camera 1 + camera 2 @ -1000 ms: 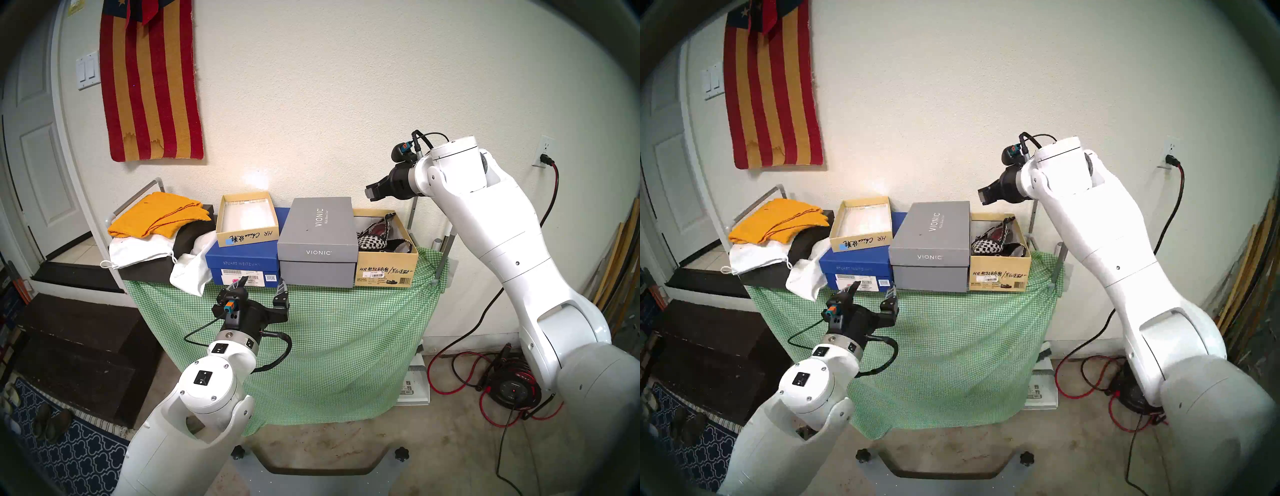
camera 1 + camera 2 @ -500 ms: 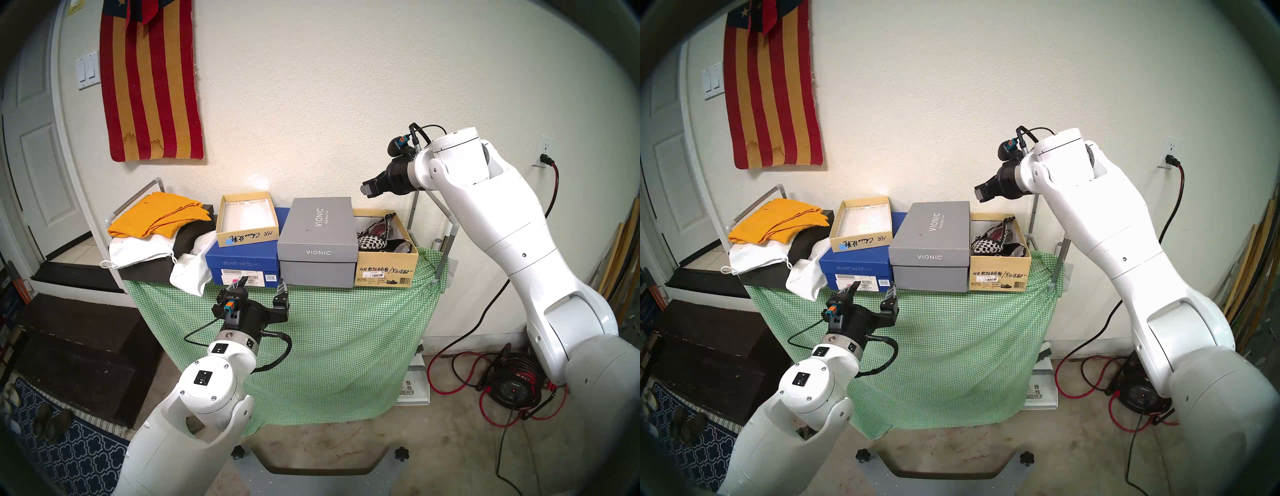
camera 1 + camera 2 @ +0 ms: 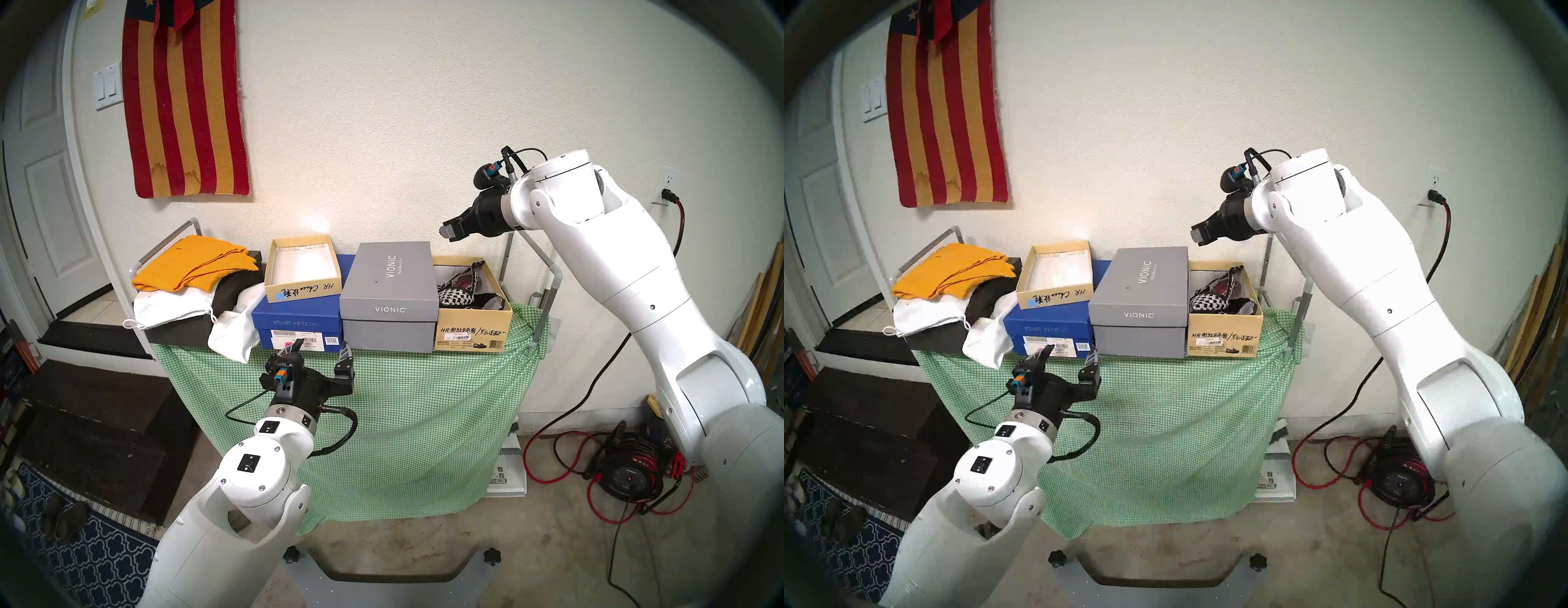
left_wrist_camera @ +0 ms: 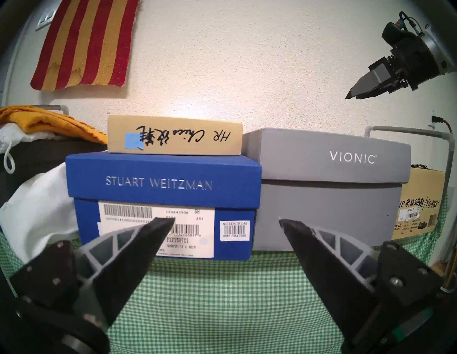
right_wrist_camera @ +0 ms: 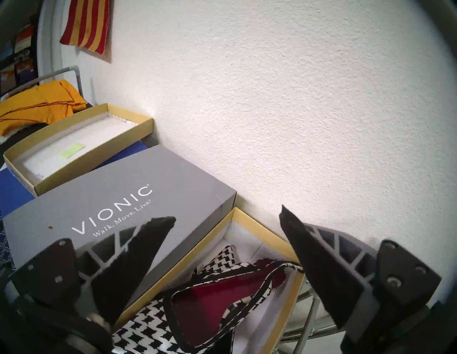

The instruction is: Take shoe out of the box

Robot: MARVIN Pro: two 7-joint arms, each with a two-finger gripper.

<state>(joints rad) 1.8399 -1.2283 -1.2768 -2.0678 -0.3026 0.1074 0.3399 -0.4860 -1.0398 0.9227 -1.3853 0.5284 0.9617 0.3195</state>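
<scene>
Your right end effector [image 3: 450, 229] hangs with its jaws apart and empty, above the rear left corner of the tan box [image 3: 473, 329] at the right end of the worktop [image 3: 382, 382]. The houndstooth shoe [image 5: 210, 304] lies inside, below and slightly right of the fingers, its long axis running front to back along the box. Your left end effector [image 3: 322, 350], also spread and empty, sits well apart before the blue box [image 4: 163, 183], so the right arm is nearer.

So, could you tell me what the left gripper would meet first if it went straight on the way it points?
Probably the blue Stuart Weitzman box: the open left gripper points at its front, near the seam with the grey VIONIC box. Depth is unclear.
</scene>
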